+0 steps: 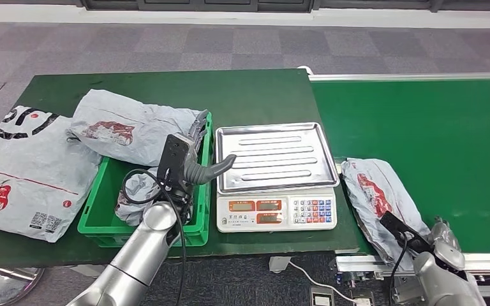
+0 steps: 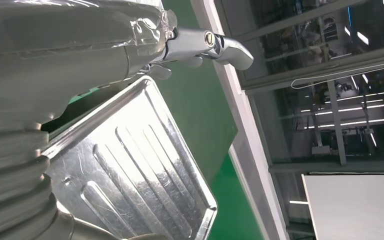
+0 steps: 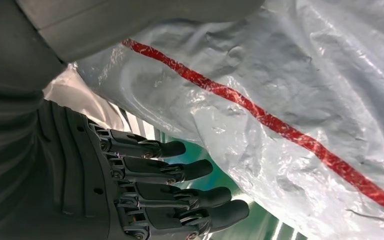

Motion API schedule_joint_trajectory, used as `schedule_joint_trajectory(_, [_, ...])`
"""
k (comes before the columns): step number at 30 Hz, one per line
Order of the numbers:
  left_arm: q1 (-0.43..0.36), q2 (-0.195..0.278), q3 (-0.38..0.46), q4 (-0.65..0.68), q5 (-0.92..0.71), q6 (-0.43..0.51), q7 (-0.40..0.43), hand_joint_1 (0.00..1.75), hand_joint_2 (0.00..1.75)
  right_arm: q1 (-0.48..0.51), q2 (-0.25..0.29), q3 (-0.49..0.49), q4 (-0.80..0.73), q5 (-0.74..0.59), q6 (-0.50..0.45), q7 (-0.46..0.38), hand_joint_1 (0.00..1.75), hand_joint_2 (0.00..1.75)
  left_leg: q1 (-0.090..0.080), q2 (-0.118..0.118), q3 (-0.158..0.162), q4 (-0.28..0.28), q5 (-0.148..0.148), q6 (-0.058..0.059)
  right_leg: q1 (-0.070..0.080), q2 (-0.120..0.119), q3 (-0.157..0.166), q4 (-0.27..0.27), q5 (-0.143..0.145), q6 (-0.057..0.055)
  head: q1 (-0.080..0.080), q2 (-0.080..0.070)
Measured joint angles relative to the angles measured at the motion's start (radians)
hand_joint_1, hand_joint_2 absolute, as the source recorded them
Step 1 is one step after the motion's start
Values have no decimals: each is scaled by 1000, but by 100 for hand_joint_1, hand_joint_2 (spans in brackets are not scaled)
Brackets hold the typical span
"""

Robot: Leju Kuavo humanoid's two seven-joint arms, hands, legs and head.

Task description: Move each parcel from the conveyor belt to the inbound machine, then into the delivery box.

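Biggest risk here: the parcel [image 1: 383, 204] is a floppy grey poly bag lying at the near edge of the belt [image 1: 421, 127], partly hanging over the belt's rim. If it's gripped by loose film only, it can probably slip out or sag and get dragged against the scale [image 1: 275, 175] on the way over. A snag on the belt's metal edge also looks possible, since the right hand [image 1: 443, 245] is placed low at that edge, beside the bag's near end.

In the right wrist view the fingers [image 3: 180, 190] are seen stretched out and held side by side, nothing clamped in them, with the bag's crinkled surface and its red stripe just beside them. Actual contact can't be judged from these shots.

The left hand [image 1: 198, 169] is raised above the right rim of the bin [image 1: 99, 191], thumb pointed toward the scale's tray, nothing held in it and fingers not closed. It could be bumped if the parcel gets swung across carelessly.

The bin is already stuffed, with one bag draped over its far-left corner, so anything dropped on top could slide off.
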Motion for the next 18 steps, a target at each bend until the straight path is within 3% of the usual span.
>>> schedule_joint_trajectory(4, [22,12,0,-17,-21,22,21,0,175,-11,11,1,1,-70,-37,-107,175,175,-1,1,-1,0,0,0,0,2,-1,0,1,1,0,0])
schedule_joint_trajectory(18, [55,31,1,-51,-33,23,24,0,175,-39,33,10,2,-99,-44,-113,175,175,-1,1,-2,-1,0,0,0,1,-3,0,0,0,0,0])
